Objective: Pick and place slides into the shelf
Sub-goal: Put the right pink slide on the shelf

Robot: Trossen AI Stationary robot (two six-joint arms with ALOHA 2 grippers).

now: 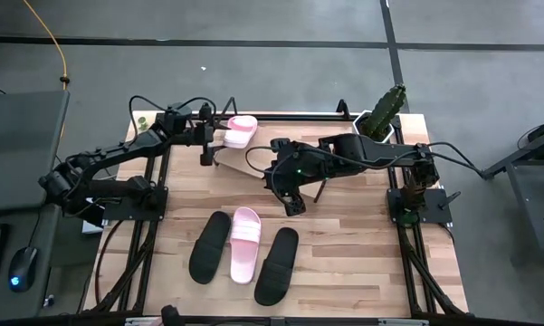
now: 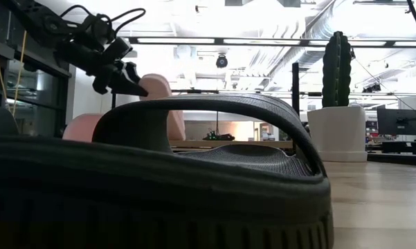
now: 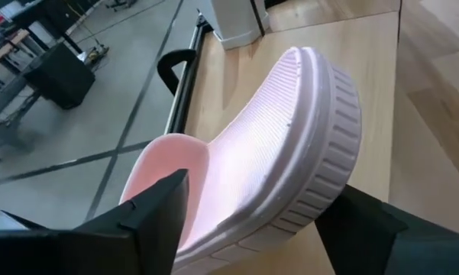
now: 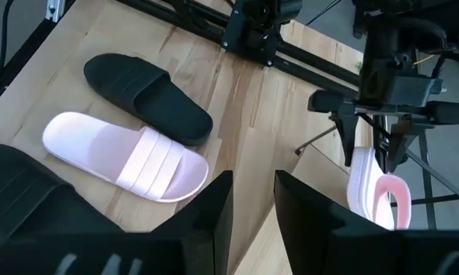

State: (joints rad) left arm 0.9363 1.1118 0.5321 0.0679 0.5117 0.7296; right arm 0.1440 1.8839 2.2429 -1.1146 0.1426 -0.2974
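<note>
One pale pink slide (image 1: 239, 131) is at the far left end of the shelf (image 1: 243, 163), a slanted wooden board in a black wire frame. In the right wrist view this slide (image 4: 370, 191) is tipped up with its heel raised. My left gripper (image 1: 207, 136) is open, with a finger on each side of this slide (image 3: 282, 145). Two black slides (image 1: 210, 246) (image 1: 277, 264) and a second pink slide (image 1: 245, 243) lie flat on the table's near half. My right gripper (image 1: 296, 205) hangs above the middle of the table, its fingers (image 4: 253, 183) a narrow gap apart with nothing between them. My left gripper has its open fingers on either side of one end of the pink slide (image 3: 237, 221), one by the footbed and one by the ribbed sole. They come nearly level from the table's left. I cannot tell whether either finger touches it.
A cactus in a white pot (image 1: 380, 119) stands at the table's far right corner. In the low view the nearest black slide (image 2: 194, 173) fills the foreground. Black frame rails run along the table's left (image 1: 127, 263) and right (image 1: 425, 263) sides.
</note>
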